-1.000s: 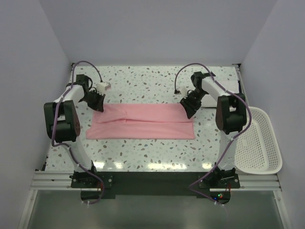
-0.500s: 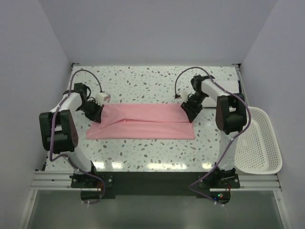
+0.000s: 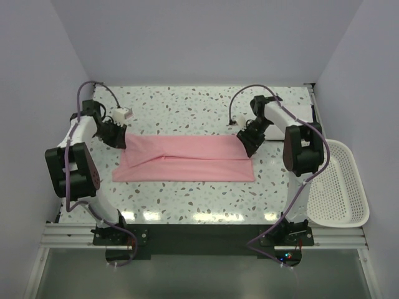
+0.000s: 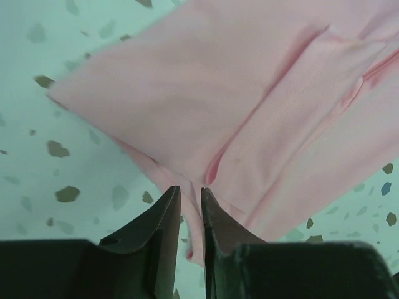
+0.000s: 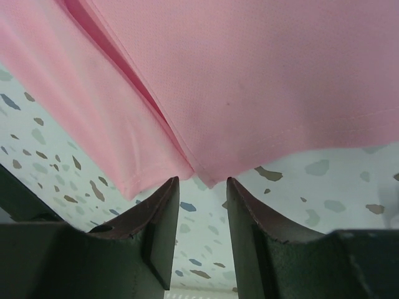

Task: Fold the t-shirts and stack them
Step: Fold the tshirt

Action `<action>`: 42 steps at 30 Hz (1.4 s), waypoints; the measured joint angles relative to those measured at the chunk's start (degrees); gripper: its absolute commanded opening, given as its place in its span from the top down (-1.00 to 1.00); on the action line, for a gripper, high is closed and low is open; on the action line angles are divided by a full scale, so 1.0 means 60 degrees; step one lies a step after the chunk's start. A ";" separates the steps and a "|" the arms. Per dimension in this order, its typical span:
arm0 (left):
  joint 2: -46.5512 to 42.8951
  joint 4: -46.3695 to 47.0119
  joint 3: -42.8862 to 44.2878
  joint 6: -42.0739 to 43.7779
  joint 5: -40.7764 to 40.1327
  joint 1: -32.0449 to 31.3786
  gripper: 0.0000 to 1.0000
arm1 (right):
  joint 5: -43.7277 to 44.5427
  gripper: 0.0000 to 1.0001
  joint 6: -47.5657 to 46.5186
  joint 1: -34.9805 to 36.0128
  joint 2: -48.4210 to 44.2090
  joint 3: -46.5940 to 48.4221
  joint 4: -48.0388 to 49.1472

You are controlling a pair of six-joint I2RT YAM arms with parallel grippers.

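The pale pink t-shirt [image 3: 187, 159] lies on the speckled table, folded into a long strip running left to right. My left gripper [image 3: 118, 134] is at its far left corner. In the left wrist view the jaws [image 4: 190, 190] stand almost closed, with a ridge of pink cloth [image 4: 249, 106] between them. My right gripper [image 3: 246, 143] is at the far right corner. In the right wrist view it [image 5: 202, 180] is open, its jaws either side of the shirt's corner [image 5: 249, 93]. A white folded rectangle [image 3: 303, 107] lies at the far right, partly hidden by the right arm.
A white perforated plastic basket [image 3: 340, 187] hangs off the table's right edge. White walls close in the back and both sides. The arm bases stand at the near edge.
My left gripper has moved left, and the shirt's far left corner has shifted left with it. The right gripper has barely moved.
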 measured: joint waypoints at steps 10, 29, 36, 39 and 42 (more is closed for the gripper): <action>0.0525 0.0732 0.1545 -0.1293 0.1435 0.0106 0.61 | -0.0448 0.29 0.0882 0.0000 -0.0164 0.1031 0.0364; 0.3945 0.2783 0.3104 -0.3636 0.0313 0.0073 0.57 | 0.0226 0.29 0.1836 0.0091 0.1231 0.1322 0.1698; 0.4830 0.2809 0.4641 -0.3756 0.0379 0.0036 0.42 | -0.0076 0.24 0.1625 0.0317 0.1104 0.1122 0.1464; 0.4714 0.2721 0.4907 -0.3697 0.0375 0.0062 0.37 | -0.0262 0.24 0.1410 0.0535 0.0612 0.0401 0.1089; 0.3931 0.2626 0.4532 -0.3523 0.0335 0.0062 0.31 | -0.0466 0.24 0.1348 0.0714 0.0321 0.0244 0.0692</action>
